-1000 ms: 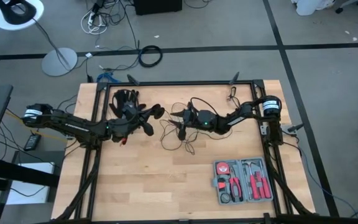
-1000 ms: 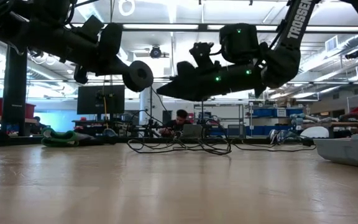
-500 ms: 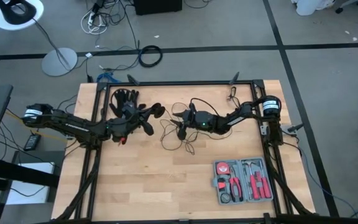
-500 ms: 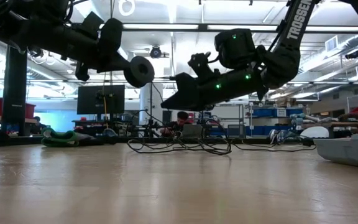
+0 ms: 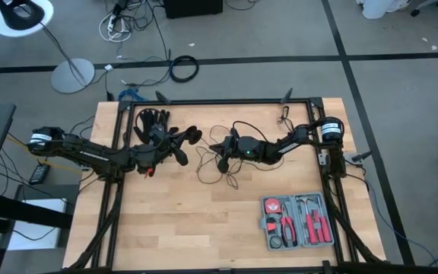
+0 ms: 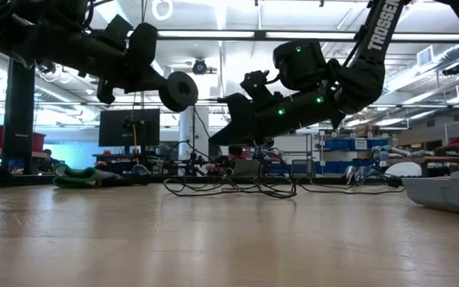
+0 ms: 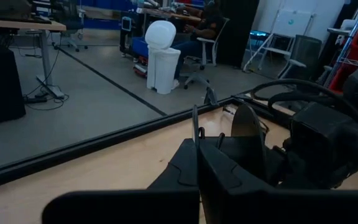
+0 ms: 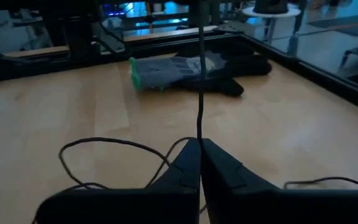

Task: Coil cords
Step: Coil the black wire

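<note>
The cord is a thin black wire; its loops (image 5: pixel 210 164) lie on the wooden table between the arms. Its small round disc (image 5: pixel 193 137) is up in the air at my left gripper (image 5: pixel 182 146), which is shut. In the low view the disc (image 6: pixel 180 92) stands at that gripper's tip, well above the table. My right gripper (image 5: pixel 220 152) reaches in from the right and is shut on the wire (image 8: pixel 200 93) above the loops (image 8: pixel 104 146). My left gripper pinches the cord at its disc end, coming level from the table's left. The wire (image 7: pixel 194 124) rises out from between the shut fingertips, and the disc (image 7: pixel 247 143) stands edge-on just beside them, lifted clear of the table. My right gripper pinches a single strand of the wire (image 8: pixel 199 132) between its fingertips. It comes from the table's right, slanting slightly down. From the fingers the strand runs off in a straight line, while other lengths lie in slack loops on the table below.
A black glove with a green cuff (image 5: pixel 152 120) lies at the far left of the table (image 8: pixel 185 70). A grey tool tray (image 5: pixel 299 221) with red-handled tools sits near the front right. A black frame (image 5: pixel 226 102) edges the table.
My right gripper has shut on the wire; a second ago its fingers stood wide apart. It has also tipped its fingers a little downward. My left gripper has kept the disc where it was.
</note>
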